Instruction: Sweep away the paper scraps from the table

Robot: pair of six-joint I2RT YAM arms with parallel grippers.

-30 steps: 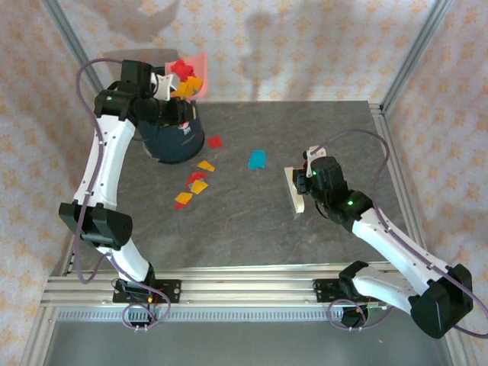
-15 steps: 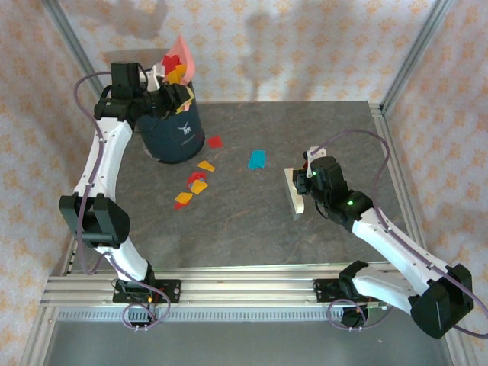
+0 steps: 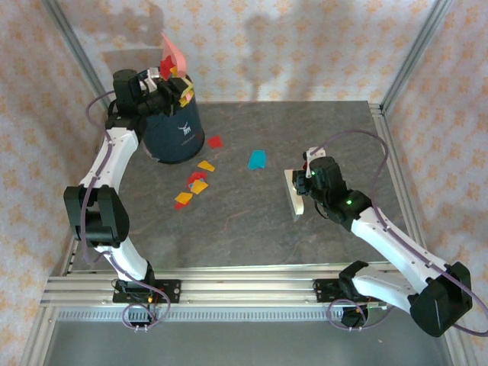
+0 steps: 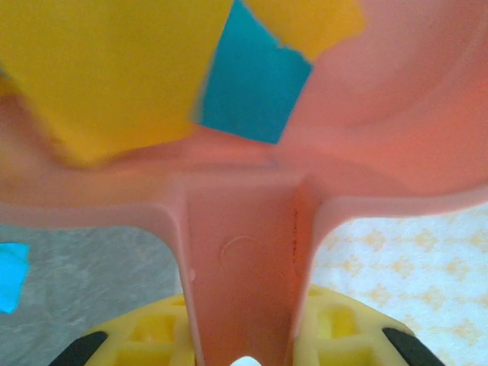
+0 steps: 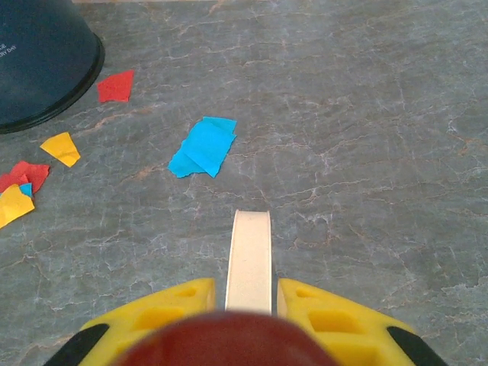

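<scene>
Top external view: the left gripper (image 3: 155, 86), clamped on the handle of a pink dustpan (image 3: 174, 52), holds it steeply tilted above a dark bin (image 3: 174, 133) at the bench (image 3: 252, 229) back-left, while the right gripper (image 3: 305, 180), closed on a cream flat tool (image 3: 293, 192), sits right of paper scraps (image 3: 197, 183) beside the bin.

Bright, even light fell on the dark grey marbled stone table (image 3: 252, 229) without glare, throwing soft shadows high on the pale patterned back wall (image 3: 267, 30). In the left wrist view the pink plastic dustpan (image 4: 244, 252) and small coloured paper scraps (image 4: 252, 76) were close, smeared and out of focus. The right wrist view was sharp on the stone and the cream flat handle (image 5: 249, 259), and blurred at the dark red rounded shape (image 5: 221, 339) on its bottom edge.
</scene>
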